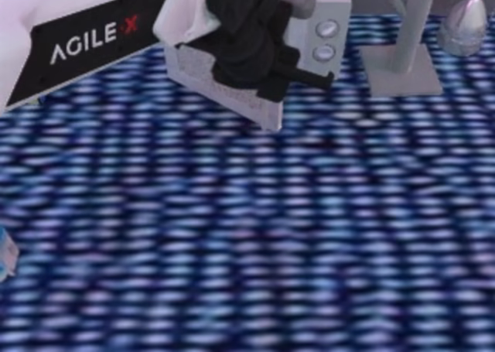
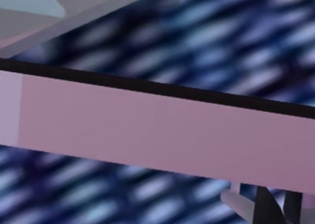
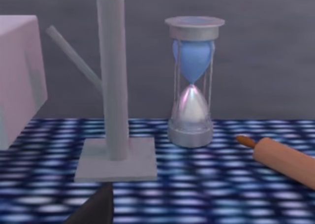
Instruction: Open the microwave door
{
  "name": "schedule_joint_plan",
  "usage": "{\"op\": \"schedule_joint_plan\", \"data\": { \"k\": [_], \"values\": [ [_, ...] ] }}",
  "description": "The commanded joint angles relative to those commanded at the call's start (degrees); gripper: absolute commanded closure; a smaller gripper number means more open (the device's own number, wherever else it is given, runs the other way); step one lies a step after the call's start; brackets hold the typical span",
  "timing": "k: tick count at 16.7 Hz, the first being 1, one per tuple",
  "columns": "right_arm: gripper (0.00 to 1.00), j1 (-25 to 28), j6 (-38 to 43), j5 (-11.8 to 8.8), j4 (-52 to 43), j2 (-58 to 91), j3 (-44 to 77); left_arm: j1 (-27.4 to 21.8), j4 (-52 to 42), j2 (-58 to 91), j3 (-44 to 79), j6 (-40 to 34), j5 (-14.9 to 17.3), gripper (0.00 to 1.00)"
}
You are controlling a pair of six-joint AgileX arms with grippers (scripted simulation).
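Microwave (image 1: 309, 27) at table's far edge, centre-left. Microwave door (image 1: 224, 89) swung partly out toward the left. Left gripper (image 1: 298, 77) at door's free edge, likely hooking it to pull wider; jaw state: cannot tell. Right arm out of top view.

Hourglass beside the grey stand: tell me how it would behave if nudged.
The hourglass stands upright, tall over a narrow round base, so it would probably tip rather than slide. Once down, its round caps suggest it could roll. The bulbs look like glass, likely fragile.
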Motion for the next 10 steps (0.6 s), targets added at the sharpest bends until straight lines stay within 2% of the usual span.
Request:
{"op": "schedule_joint_plan", "data": {
  "k": [6,10],
  "values": [
    [0.00,0.00,0.00,0.00,0.00,0.00,0.00,-0.31,0.08,0.04,-0.38,-0.04,0.44,1.00],
    [0.00,0.00,0.00,0.00,0.00,0.00,0.00,1.11,1.62,-3.05,-4.50,4.50,2.72,1.00]
  ]
}}
